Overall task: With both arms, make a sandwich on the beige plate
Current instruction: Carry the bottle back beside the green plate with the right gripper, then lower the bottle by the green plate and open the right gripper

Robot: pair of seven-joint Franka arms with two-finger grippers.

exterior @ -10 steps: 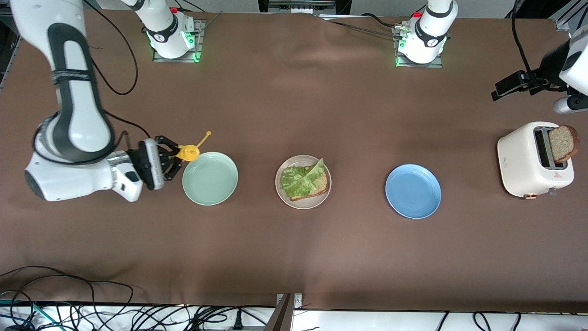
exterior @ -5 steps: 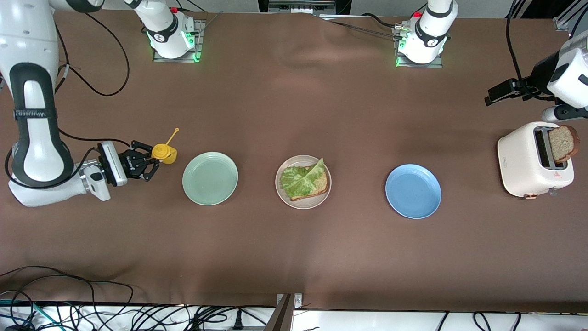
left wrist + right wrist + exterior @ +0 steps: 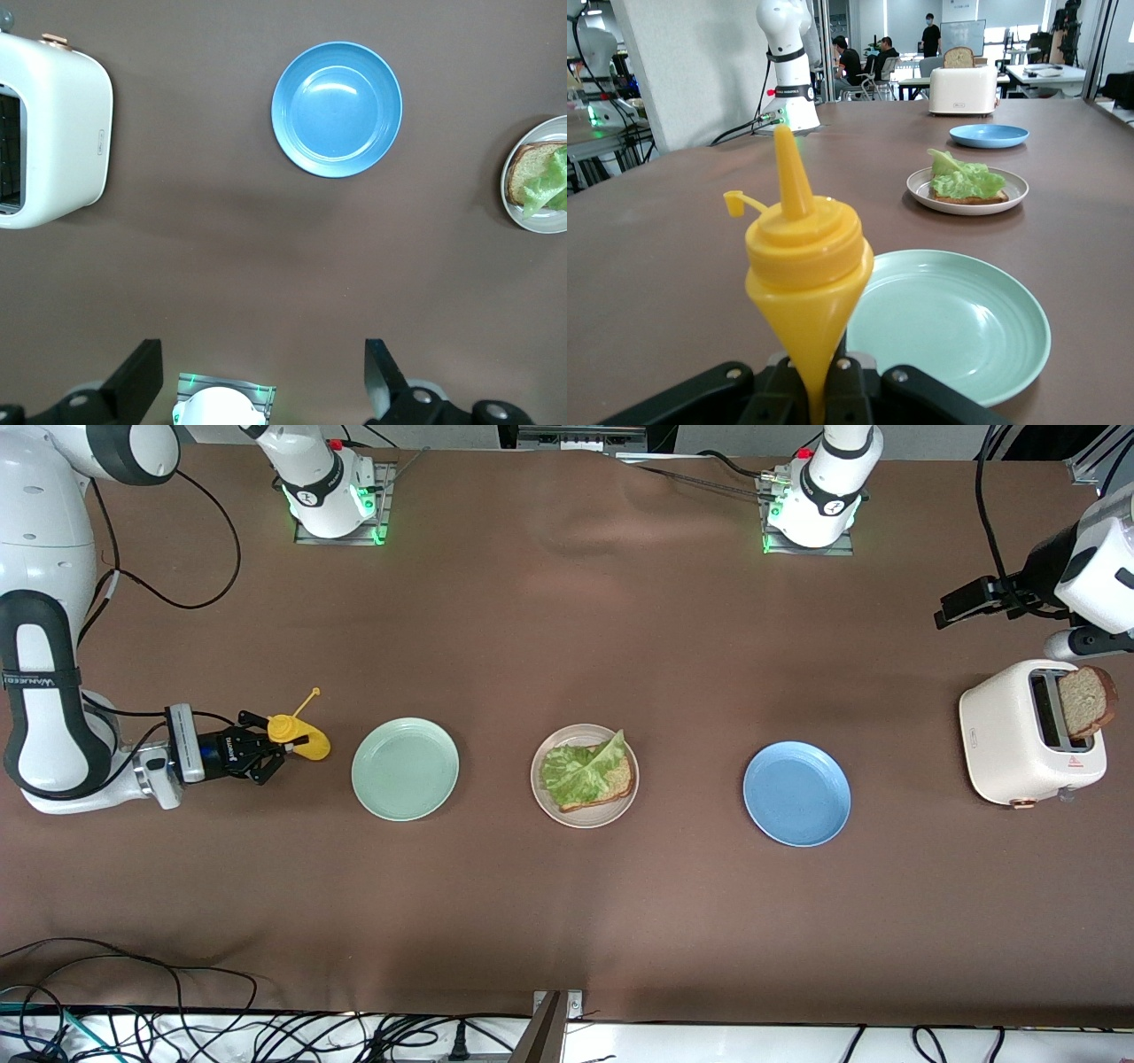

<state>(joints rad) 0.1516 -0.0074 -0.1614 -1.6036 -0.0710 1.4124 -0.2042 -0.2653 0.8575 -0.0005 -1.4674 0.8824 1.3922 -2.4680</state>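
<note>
The open sandwich sits on the beige plate (image 3: 585,815) at mid-tabletop: one bread slice (image 3: 611,784) with a lettuce leaf (image 3: 580,771) on top. The second slice (image 3: 1085,700) stands in the toaster (image 3: 1010,735) at the left arm's end.

Right gripper (image 3: 266,746): fingers clamped on a yellow squeeze bottle (image 3: 297,740), held low beside the mint-green plate (image 3: 406,769) at the right arm's end. If the bottle is being set down, bring its base flat onto the tabletop clear of that plate's rim before releasing, so it does not tip.

Left gripper (image 3: 261,390): fingers (image 3: 383,376) wide apart, empty, high above the toaster and the blue plate (image 3: 797,793). Likely next for this arm: descend over the toaster slot, close on the exposed crust, lift straight up, then lay the slice squarely over the lettuce
</note>
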